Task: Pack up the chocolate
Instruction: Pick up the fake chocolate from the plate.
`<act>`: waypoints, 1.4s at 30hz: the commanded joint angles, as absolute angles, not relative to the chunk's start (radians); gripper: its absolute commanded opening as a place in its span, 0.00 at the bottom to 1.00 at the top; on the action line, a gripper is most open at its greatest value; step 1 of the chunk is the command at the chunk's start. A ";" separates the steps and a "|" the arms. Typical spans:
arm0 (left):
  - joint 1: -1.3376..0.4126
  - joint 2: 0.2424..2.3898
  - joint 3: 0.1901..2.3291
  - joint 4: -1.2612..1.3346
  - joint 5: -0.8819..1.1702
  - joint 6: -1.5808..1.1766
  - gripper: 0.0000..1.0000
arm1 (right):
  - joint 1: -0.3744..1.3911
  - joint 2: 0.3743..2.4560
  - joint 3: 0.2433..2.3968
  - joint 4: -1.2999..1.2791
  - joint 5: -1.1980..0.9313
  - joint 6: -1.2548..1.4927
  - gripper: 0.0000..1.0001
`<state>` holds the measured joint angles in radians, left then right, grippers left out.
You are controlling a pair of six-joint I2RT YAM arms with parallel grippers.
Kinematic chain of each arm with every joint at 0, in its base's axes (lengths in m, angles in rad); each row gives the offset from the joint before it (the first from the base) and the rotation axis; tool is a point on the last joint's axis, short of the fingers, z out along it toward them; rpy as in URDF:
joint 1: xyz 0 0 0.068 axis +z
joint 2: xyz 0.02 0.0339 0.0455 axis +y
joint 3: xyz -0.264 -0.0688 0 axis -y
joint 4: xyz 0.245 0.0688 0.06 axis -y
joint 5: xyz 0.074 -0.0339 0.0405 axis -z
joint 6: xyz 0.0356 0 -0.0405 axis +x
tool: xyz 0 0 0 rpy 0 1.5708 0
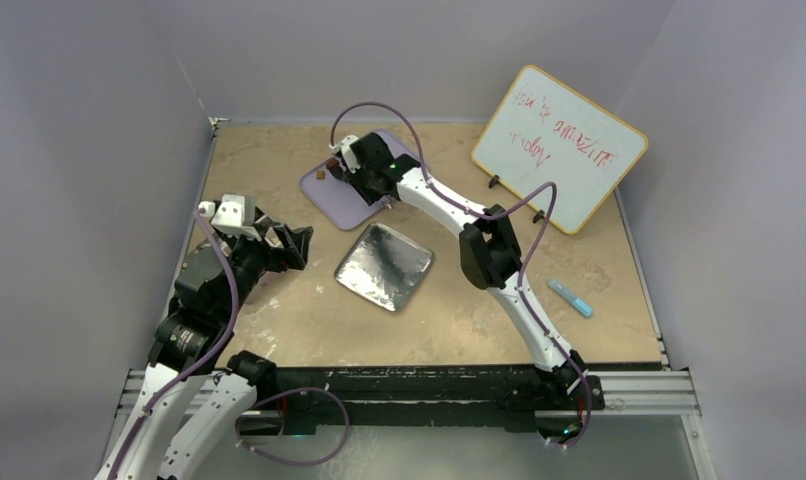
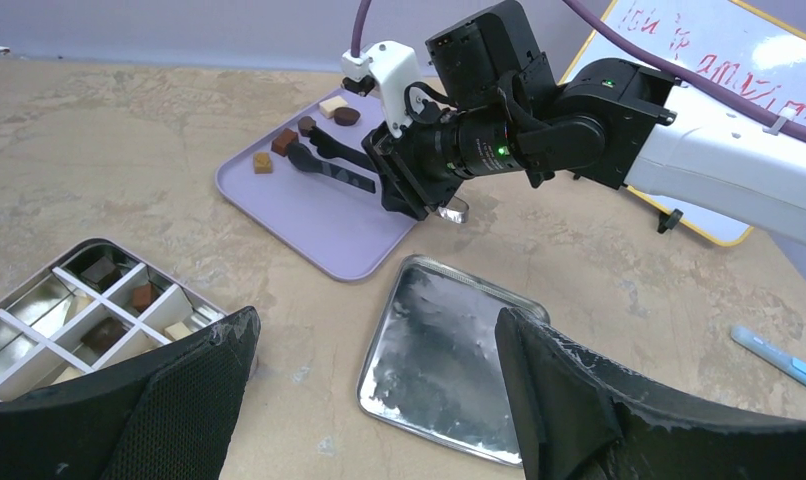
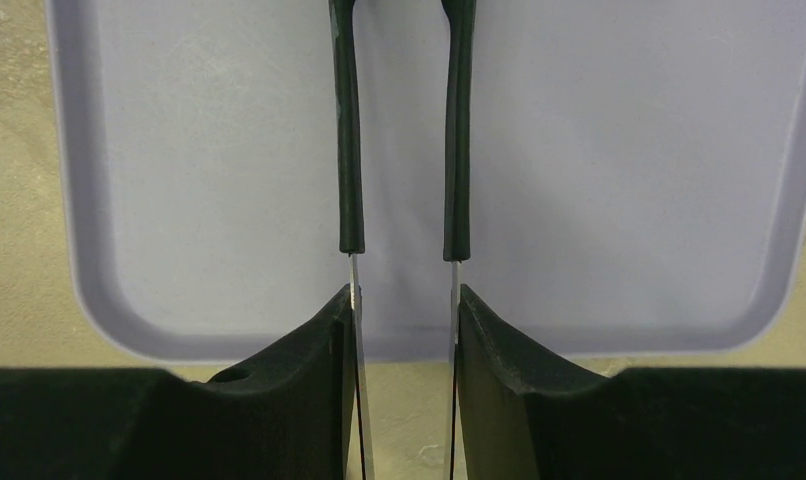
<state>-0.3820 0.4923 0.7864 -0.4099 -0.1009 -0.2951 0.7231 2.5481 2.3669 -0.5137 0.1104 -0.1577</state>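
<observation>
Sitting bunched near one corner of the lilac tray [image 2: 309,215], five lumps of chocolate [image 2: 284,140] lie right at the tips of the tongs [image 2: 329,165], close to the raised rim. Whether a tip touches any lump I cannot tell. The right gripper [image 3: 406,305] is clenched on the tongs, its pads pressing the two metal blades from outside, and the black-sleeved arms run parallel with a narrow gap. Beneath and to both sides of those arms the tray floor is bare out to the rim.

More chocolate sits in several cells of a divided box [image 2: 39,330], just outside the left gripper's left finger, and white partitions separate the cells.

The left gripper [image 2: 377,325] is released, fingers spread wide with nothing between them. Straight ahead of it lies the silver metal lid [image 2: 439,370], flat, its far corner near the tray's nearest edge but apart from it. Bare table [image 1: 479,310] surrounds the lid. Beyond the right arm a whiteboard [image 1: 559,148] stands, and a blue marker [image 1: 572,297] lies well apart.
</observation>
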 commanded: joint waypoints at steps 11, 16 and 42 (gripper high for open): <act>-0.383 0.476 0.773 -0.394 -0.123 -0.295 0.86 | 0.732 2.571 2.447 -0.543 0.123 -0.176 0.39; -0.383 0.475 0.772 -0.390 -0.127 -0.295 0.86 | 0.732 2.585 2.447 -0.542 0.126 -0.176 0.36; -0.382 0.425 0.762 -0.377 -0.159 -0.293 0.86 | 0.831 2.246 2.057 -0.322 -0.052 -0.009 0.22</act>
<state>-0.3820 0.4446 0.7708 -0.4095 -0.1402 -0.2951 0.8059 2.3142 2.0686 -0.4057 0.0067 -0.0692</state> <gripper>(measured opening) 0.860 0.294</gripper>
